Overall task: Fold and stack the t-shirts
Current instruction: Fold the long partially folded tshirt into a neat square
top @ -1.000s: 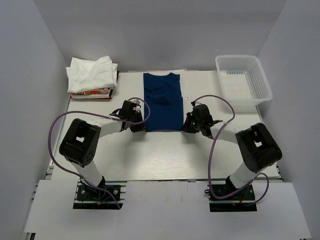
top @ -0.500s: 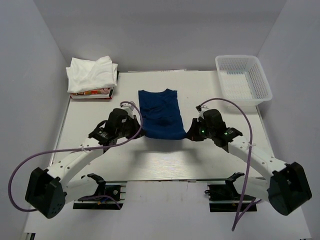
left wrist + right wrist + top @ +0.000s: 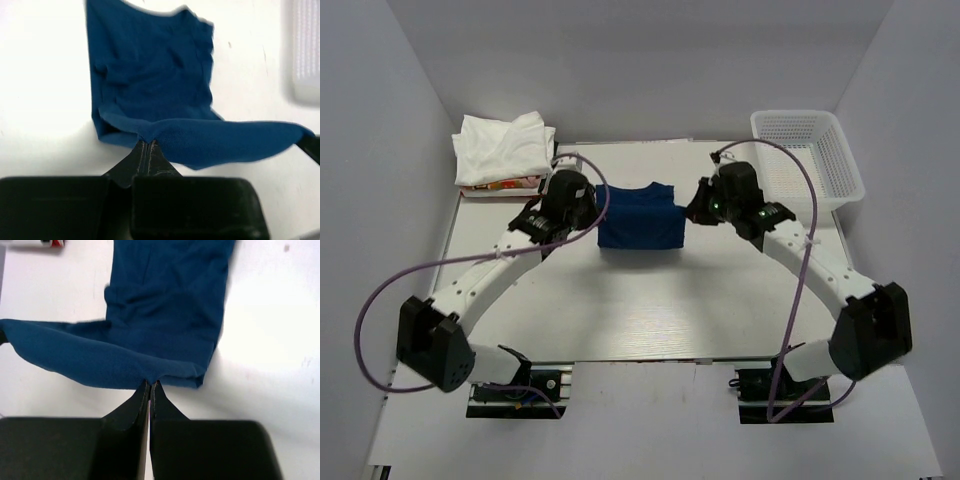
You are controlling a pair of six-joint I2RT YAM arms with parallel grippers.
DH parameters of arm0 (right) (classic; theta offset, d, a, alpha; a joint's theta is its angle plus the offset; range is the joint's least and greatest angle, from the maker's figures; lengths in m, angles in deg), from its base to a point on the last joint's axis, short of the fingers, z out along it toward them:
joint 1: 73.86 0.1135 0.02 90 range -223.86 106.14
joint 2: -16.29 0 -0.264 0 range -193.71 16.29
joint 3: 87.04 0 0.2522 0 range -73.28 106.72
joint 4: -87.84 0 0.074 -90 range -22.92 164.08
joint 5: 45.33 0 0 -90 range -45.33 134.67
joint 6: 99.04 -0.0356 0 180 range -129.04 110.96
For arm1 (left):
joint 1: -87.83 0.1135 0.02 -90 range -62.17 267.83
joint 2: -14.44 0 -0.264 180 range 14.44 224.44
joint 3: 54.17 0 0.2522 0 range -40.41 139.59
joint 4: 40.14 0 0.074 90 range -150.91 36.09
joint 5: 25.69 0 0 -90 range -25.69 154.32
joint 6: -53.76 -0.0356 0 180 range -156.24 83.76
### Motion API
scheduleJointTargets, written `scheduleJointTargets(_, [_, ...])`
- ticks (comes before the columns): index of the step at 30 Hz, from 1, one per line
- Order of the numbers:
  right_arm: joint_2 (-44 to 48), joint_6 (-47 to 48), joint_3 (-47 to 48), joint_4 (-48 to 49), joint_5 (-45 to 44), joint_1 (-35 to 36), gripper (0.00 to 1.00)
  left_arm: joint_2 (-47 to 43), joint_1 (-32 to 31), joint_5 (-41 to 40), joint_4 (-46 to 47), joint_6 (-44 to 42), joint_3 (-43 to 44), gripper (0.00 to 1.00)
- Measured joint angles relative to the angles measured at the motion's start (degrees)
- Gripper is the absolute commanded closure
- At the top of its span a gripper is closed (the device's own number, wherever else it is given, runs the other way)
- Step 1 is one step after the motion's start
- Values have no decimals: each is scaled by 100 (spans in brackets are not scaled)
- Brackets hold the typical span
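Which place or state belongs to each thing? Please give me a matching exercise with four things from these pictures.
Things:
1. navy t-shirt
2. white t-shirts
3. white mesh basket
4. left gripper

Places or states:
a. at the far right corner of the table
b. shut on a corner of blue cloth
c. piled at the far left corner
d. in the middle, near edge raised over the rest

Pairs: 1-d, 2-c, 3-a, 4-b
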Motion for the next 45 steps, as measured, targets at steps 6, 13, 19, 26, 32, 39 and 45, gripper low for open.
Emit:
scheduleJointTargets(6, [-1296, 15, 1333, 31, 116, -341, 100, 1578, 295, -511, -188, -22, 1408, 100])
scheduleJointTargets(13, [-3010, 46, 2900, 20, 531, -715, 100, 3283, 826, -505, -297, -208, 2863, 100])
scheduleJointTargets(19, [-4730, 68, 4293, 57, 874, -970, 100, 4527, 1130, -240, -136, -337, 3818, 100])
scheduleJointTargets(26, [-6155, 22, 5488, 87, 1139, -1200, 9, 5884, 1340, 212, -83, -769, 5088, 0])
scheduleJointTargets(32, [-5764, 435, 5386, 140, 1513, -1270, 9, 5648, 1392, 411, 39, -831, 4878, 0])
scheduleJointTargets(39, [-3659, 763, 3399, 713, 2232, -920, 9, 4352, 1255, 1311, 608, -793, 3180, 0])
scheduleJointTargets(45, [-3285, 238, 2079, 2000, 3180, -623, 9, 3995, 1099, 2057, 1189, -466, 2131, 0])
